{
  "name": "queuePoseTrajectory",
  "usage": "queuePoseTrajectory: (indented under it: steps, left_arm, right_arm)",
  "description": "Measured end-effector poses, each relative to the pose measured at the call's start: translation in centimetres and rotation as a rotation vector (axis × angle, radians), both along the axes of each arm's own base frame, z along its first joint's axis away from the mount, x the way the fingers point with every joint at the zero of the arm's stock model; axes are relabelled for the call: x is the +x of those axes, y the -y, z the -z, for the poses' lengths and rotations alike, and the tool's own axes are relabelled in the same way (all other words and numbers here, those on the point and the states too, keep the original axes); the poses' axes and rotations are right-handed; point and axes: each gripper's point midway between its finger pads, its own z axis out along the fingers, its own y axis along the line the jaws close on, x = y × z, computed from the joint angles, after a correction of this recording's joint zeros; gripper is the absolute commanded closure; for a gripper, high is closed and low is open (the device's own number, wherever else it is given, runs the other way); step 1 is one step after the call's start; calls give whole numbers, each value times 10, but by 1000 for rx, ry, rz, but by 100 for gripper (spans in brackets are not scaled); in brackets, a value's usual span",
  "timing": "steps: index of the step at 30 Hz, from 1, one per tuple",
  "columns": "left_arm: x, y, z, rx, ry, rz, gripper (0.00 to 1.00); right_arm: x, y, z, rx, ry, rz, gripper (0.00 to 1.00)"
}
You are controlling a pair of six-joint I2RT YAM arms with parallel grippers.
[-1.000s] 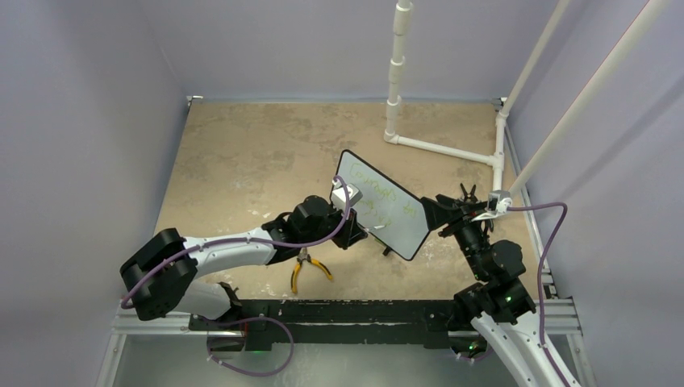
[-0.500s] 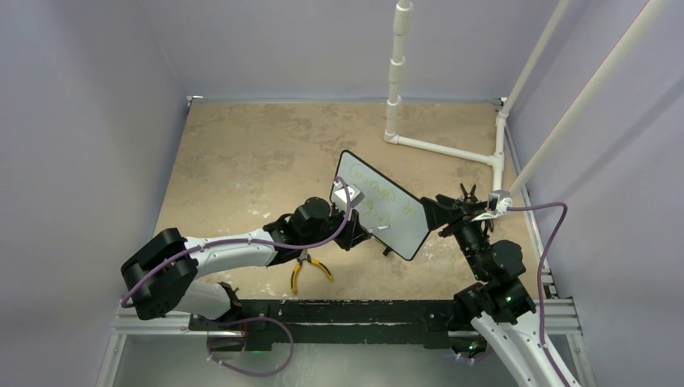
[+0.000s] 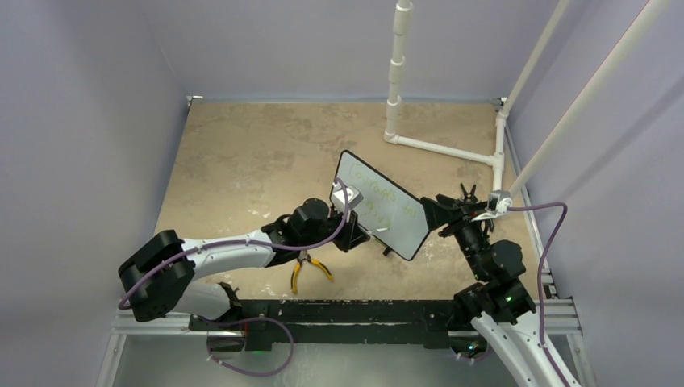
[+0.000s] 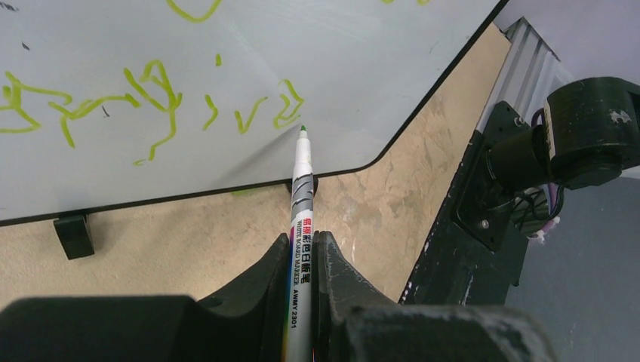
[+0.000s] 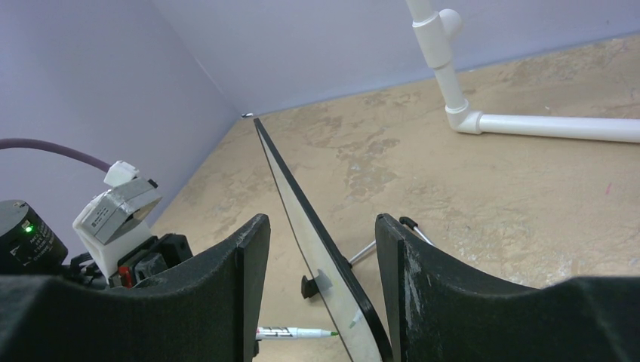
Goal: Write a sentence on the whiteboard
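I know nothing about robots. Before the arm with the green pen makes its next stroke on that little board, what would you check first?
1. The marker is clamped in the left gripper: ok.
2. The marker tip touches the whiteboard: cannot tell; it sits right by the end of the green writing.
3. There is bare board to the right of the sentence: ok.
4. The whiteboard stands on its feet: ok.
5. The right gripper steadies the board: cannot tell; its jaws stand wide around the board's edge, not clamped.
6. The pliers lie apart from the board: ok.
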Motion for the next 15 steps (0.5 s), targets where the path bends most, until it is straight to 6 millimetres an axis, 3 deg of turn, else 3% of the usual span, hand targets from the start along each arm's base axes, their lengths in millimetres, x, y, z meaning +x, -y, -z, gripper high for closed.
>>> queuePoseTrajectory:
  steps: [8, 15]
  left_arm:
    - [-12, -18, -12, 14, 10, 5, 100]
    - [-10, -29, -20, 25, 28, -34, 100]
  right_arm:
    - [0, 0, 0, 0, 0, 0, 42]
    - [0, 0, 0, 0, 0, 0, 36]
